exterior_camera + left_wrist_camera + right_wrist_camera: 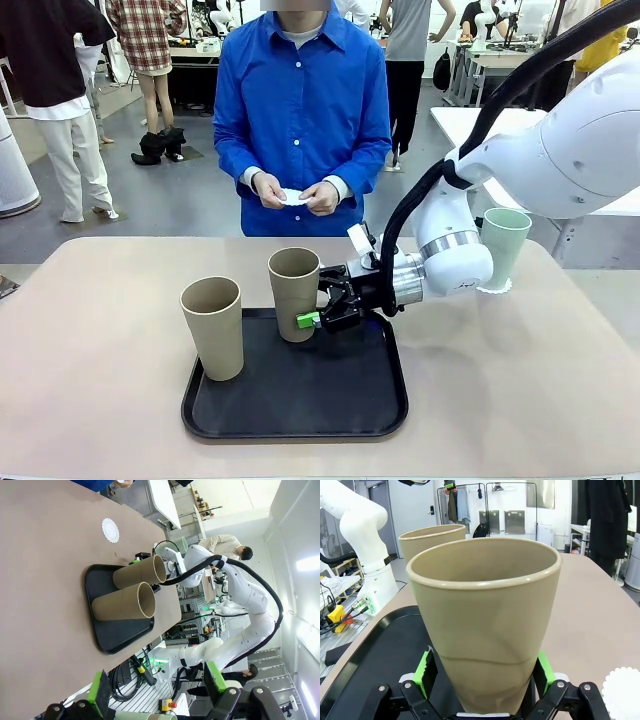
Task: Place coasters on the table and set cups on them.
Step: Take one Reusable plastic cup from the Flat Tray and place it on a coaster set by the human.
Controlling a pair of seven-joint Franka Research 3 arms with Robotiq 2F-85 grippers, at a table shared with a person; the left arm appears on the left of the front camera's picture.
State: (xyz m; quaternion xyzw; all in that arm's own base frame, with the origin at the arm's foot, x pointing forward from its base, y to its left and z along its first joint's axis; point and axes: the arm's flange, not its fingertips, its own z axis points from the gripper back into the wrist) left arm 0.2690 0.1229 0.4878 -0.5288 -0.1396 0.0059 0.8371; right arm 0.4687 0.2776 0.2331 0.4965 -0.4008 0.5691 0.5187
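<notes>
One tan cup free on black tray, lower centre, second tan cup beside it straddled by right hand, can't tell if clamped; mint cup on coaster, bench right; left hand spread wide.

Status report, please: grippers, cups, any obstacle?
Left gripper open, back from tray. Right gripper astride rear tan cup on tray, grip unconfirmed. Close beside it: front tan cup.

Mint cup partly hidden behind right arm.
</notes>
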